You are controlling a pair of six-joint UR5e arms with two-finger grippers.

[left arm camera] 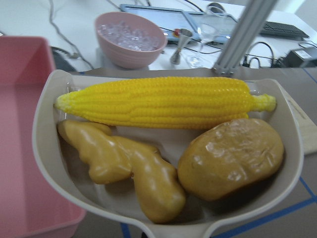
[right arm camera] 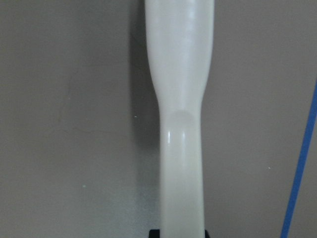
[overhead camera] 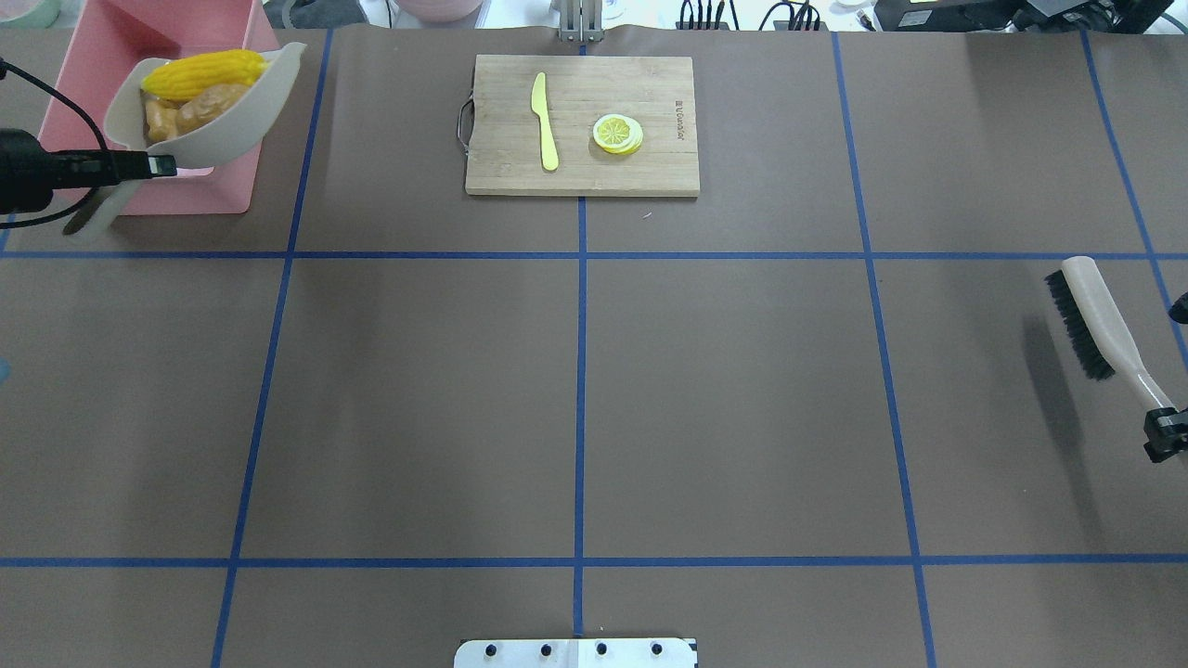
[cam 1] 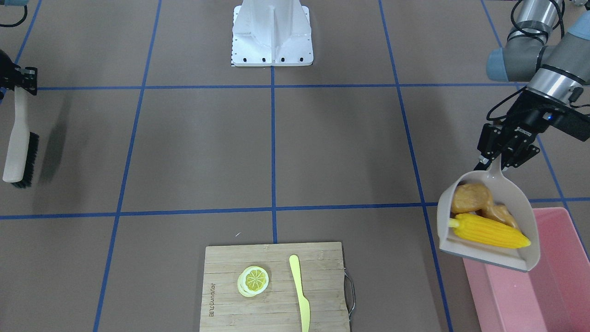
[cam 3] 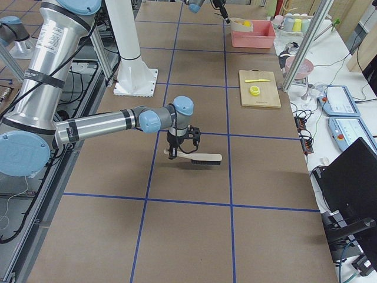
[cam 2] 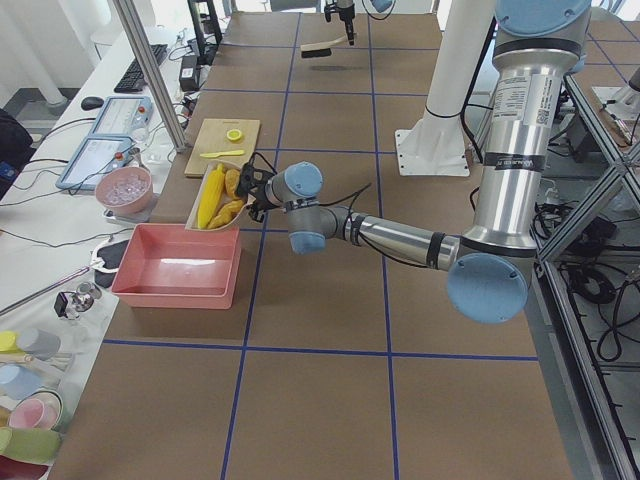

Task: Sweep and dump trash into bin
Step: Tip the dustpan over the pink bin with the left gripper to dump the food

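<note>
Ginger [left arm camera: 130,173], potato [left arm camera: 230,158] and corn [left arm camera: 163,101] are lying in dustpan [left arm camera: 44,146], hanging over 11 o'clock corner of bin [cam 1: 521,299], front-facing view; left gripper [cam 1: 495,160] is clamping its handle, right gripper [cam 1: 22,85] clamping brush [cam 1: 18,147].

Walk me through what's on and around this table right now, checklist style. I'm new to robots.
Surface: brown table with a blue tape grid.
Job's things: the corn, potato and ginger all lie in the dustpan, held above one end of the pink bin; the bin looks empty.
Clutter: cutting board with a lemon slice and a yellow knife.
Grippers: left gripper shut on the dustpan's handle; right gripper shut on the brush, which hangs above the table.
Cables: a black cable loops at the left wrist.
Surroundings: side bench with a pink bowl; no person seen.
</note>
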